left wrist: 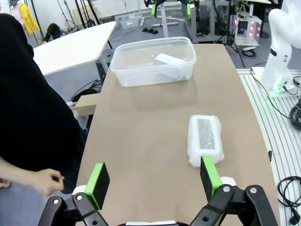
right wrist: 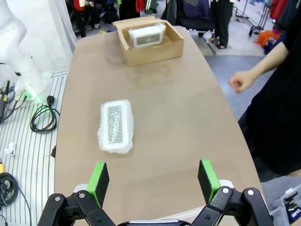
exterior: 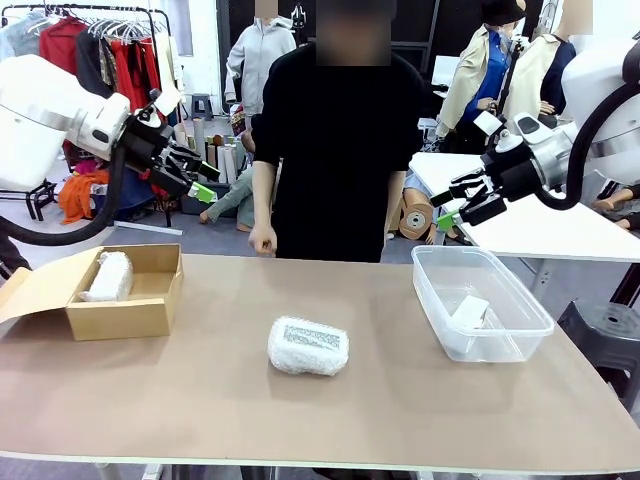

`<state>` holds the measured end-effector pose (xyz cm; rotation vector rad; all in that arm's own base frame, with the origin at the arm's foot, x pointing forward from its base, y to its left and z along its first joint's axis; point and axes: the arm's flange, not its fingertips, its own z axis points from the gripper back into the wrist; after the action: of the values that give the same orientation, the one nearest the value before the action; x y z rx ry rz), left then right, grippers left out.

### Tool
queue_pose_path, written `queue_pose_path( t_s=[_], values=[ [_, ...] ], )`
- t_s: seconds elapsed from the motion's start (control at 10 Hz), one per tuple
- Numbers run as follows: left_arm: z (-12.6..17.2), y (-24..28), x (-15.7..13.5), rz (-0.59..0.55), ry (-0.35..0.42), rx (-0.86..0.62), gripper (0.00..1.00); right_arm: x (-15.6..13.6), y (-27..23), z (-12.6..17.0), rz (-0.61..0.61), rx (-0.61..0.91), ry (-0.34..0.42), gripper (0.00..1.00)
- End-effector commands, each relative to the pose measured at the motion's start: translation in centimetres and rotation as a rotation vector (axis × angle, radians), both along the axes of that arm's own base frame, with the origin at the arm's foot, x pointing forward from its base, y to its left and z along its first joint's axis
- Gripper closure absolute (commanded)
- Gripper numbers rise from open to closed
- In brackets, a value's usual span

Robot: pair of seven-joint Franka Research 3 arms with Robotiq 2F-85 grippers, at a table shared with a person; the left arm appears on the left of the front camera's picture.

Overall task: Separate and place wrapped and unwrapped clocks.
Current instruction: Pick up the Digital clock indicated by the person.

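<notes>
two wrapped clocks (exterior: 308,346) (exterior: 108,276), one bare clock (exterior: 469,310)

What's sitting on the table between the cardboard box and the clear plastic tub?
In the front view, one bubble-wrapped clock lies there, touching neither the cardboard box nor the clear tub; the rest is bare tabletop.

Legible text, labels, brands, numbers, signs: none can be read in any view.
Item noted: bubble-wrapped clock (exterior: 308,345) on the tabletop (exterior: 200,410). Its grey face is speckled under the wrap, and any marking on it is too blurred to tell.
</notes>
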<state>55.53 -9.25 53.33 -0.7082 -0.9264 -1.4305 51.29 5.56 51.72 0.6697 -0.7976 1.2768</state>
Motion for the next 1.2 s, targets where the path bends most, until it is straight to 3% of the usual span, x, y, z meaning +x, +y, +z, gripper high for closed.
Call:
queue_pose_path(
  t_s=[0.0,1.1],
  values=[
    [0.29,0.02,-0.19,0.003,-0.002,-0.008,0.00,0.07,0.32,0.06,-0.017,0.002,-0.006,0.00],
    [0.29,0.02,-0.19,0.003,-0.002,-0.008,0.00,0.07,0.32,0.06,-0.017,0.002,-0.006,0.00]
  ],
)
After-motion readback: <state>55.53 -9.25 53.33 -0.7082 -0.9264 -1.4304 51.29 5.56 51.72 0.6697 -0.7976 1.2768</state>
